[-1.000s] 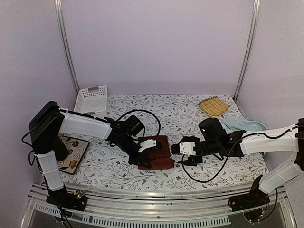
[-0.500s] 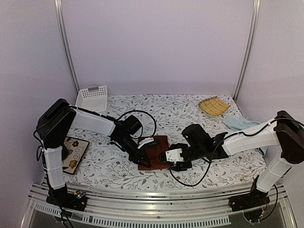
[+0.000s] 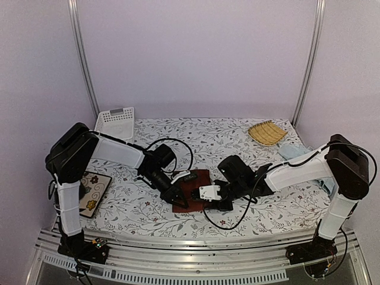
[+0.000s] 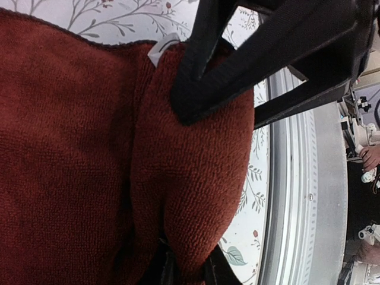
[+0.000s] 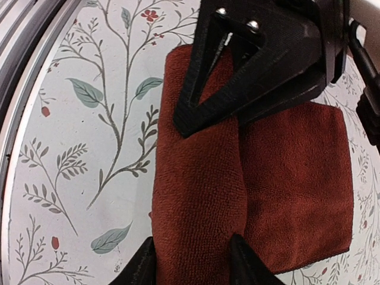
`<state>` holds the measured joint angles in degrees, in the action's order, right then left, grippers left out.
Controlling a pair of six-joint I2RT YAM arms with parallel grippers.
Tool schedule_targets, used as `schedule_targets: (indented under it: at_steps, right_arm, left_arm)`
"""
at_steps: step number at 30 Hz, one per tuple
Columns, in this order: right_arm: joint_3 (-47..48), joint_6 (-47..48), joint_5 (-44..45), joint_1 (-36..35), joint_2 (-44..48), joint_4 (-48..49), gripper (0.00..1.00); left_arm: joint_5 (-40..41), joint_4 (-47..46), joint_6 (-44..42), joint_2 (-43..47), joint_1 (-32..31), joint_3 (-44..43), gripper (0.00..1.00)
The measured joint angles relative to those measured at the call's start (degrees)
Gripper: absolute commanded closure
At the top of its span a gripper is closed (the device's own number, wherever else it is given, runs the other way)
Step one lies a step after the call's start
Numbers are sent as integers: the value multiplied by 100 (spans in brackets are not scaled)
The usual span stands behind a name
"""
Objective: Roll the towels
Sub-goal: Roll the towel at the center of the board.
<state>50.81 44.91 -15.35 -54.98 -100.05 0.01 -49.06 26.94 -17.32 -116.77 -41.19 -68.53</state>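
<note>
At the near middle of the table (image 3: 196,136), pinching the rolled fold of the rust-red towel (image 5: 297,178) with the left gripper (image 4: 187,184), the jaws nearly closed and tight on the cloth. Just beside it, straddling the same roll with the right gripper (image 5: 193,190), one finger on each side, not possible to tell whether already pressing or only standing around it. Farther out, leaving the rest of the red cloth flat on the table, and the light blue towel (image 3: 294,153) crumpled at the far right, near the bamboo mat (image 3: 266,132).
</note>
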Motion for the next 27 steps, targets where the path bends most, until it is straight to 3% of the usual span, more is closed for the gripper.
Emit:
schedule_targets:
  at_steps: [6, 12, 16, 27]
  right_arm:
    - [396, -297, -42, 39, -262, -284, 80]
    - [474, -507, -197, 133, -295, -415, 80]
    - [476, -570, -348, 192, -295, -479, 80]
    - [931, -772, -944, 365, -568, -850, 80]
  left_arm:
    - [0, 20, 4, 0, 17, -2, 74]
    - [81, 22, 7, 55, 28, 2, 54]
    - [627, -68, 20, 308, 37, 107, 45]
    - [2387, -785, 219, 1681, 92, 1209, 36]
